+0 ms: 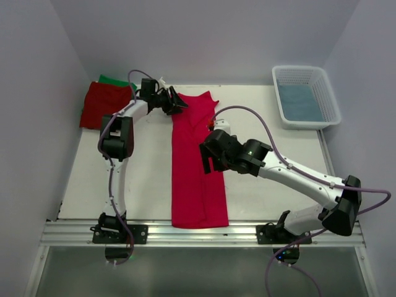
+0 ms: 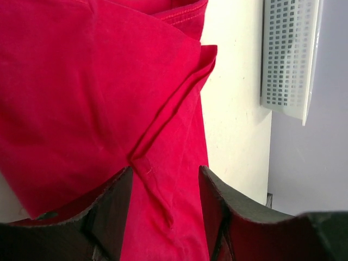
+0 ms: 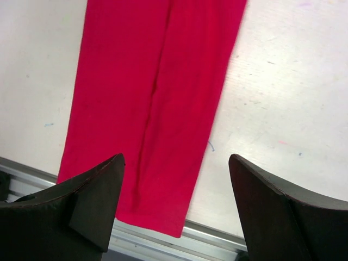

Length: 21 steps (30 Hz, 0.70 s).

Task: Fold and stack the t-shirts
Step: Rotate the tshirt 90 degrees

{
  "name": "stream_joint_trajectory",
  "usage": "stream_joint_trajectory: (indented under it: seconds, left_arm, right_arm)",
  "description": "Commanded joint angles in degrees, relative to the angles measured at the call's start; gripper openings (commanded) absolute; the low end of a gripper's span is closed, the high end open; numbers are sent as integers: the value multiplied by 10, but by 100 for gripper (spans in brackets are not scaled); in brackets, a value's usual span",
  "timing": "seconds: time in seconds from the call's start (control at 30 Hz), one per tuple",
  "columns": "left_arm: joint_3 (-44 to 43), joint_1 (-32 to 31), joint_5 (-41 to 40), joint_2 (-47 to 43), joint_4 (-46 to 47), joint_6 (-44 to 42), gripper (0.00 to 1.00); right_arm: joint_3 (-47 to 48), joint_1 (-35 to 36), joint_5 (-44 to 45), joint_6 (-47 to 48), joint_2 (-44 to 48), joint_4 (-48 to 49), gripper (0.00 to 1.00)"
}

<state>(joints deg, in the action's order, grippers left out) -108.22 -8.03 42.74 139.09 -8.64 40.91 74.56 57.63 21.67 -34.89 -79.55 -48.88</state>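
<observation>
Currently, left gripper (image 2: 166, 179) and right gripper (image 3: 175, 163) both stand spread over the crimson-pink t-shirt (image 1: 192, 192), folded lengthwise on the table (image 1: 145, 179).

Between the left gripper's (image 2: 166, 174) matt black plastic fingers (image 2: 111, 217) lies the crimson-pink t-shirt (image 2: 81, 98) — soft, matt cloth with a stitched hem and a raised crease. Beyond the fingertips to the right, the basket (image 2: 285, 54) is white latticed plastic with a slight sheen. Below the right gripper's (image 3: 175, 160) fingers (image 3: 95, 201) (the same dull black) the table (image 3: 283, 109) looks smooth, matt and off-white, lightly scuffed — and past the cloth's end runs a pale, dully shining metal rail (image 3: 212, 239). The darker red t-shirt (image 1: 104, 104), behind the left gripper, is matt cloth too.
</observation>
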Motion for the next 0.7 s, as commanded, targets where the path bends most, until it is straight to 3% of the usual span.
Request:
stream_joint_trajectory:
  seconds: [0.0,0.27,0.67]
  left_arm:
    - [-30,-10,7,14,5,7,56]
    - [-68,-34,9,60,15,33,52]
    - [-47,-34,-106,11,-43,-13,46]
  right_arm:
    - [-12,-22,33,1,56,-2,81]
    - [-22,-35,42,-1,85,-18,79]
    - [-47,-43,46,-5,110,-18,76]
